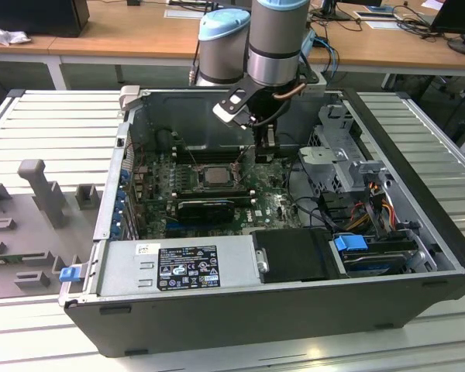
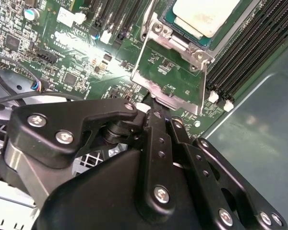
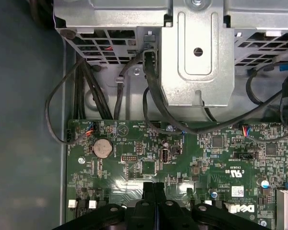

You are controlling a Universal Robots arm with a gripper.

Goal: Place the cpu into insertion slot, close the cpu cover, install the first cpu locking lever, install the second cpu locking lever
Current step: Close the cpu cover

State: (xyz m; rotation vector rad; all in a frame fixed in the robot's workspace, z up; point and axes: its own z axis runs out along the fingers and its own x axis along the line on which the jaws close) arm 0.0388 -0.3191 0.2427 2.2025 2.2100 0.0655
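The open computer case (image 1: 294,325) stands on the slatted worktop (image 1: 46,116), and the arm reaches down into it. Inside lies the green circuit board (image 3: 216,158). The hand (image 2: 156,117) is clenched, its 2 fingers pressed together with nothing visible between them. Its tip sits right at the free lip of the cpu cover (image 2: 158,90); I cannot tell whether they touch. The cover stands swung open, away from the insertion slot (image 1: 200,177). The cpu (image 2: 206,14) lies flat in that slot, so step 1 looks done and closing the cover seems the step in hand. To do it well, I judge the tip should push the lip slowly along the hinge's arc, without scraping the chip's metal top, until the frame lies flat.
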